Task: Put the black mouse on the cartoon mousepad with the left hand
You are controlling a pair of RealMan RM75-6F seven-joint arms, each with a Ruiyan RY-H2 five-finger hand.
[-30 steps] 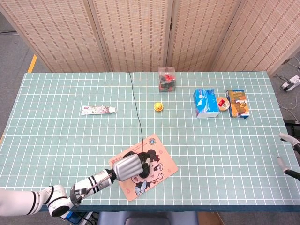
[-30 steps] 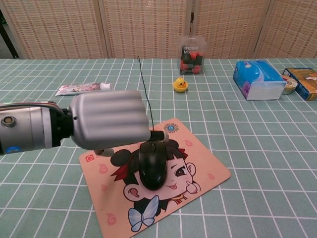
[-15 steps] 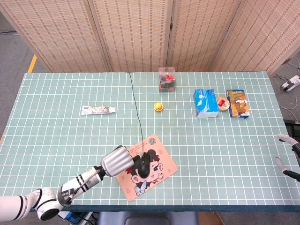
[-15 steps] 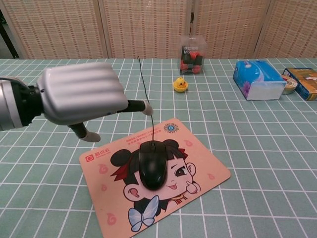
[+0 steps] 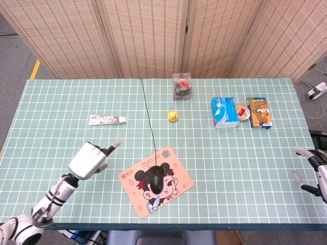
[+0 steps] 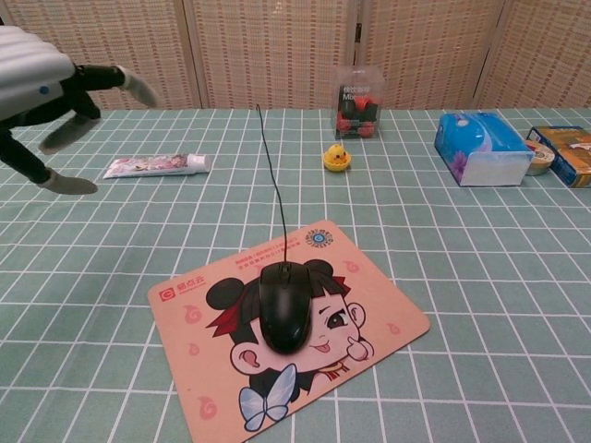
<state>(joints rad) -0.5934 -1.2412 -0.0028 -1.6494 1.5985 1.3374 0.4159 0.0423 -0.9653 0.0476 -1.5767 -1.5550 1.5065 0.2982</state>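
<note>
Nearest the table's front edge, the cartoon mousepad (image 5: 156, 181) lies flat and slightly rotated on the green gridded table (image 5: 61, 112). The black mouse (image 5: 156, 178) rests on the pad, over the printed girl's face, its thin black cable (image 5: 148, 117) running straight back across the table toward the far edge. To the left of the pad and well apart from it, the left hand (image 5: 90, 159) hangs above the table with fingers spread, holding nothing. At the right edge, the right hand (image 5: 311, 168) is only partly in view, its fingers apart and empty. Farther back lie a toothpaste tube (image 5: 107, 119), a small yellow duck (image 5: 173, 117), a blue tissue pack (image 5: 224, 112), and an orange box (image 5: 259, 112). Farthest stands a clear box (image 5: 182, 86) before the wicker screen (image 5: 153, 35).
</note>
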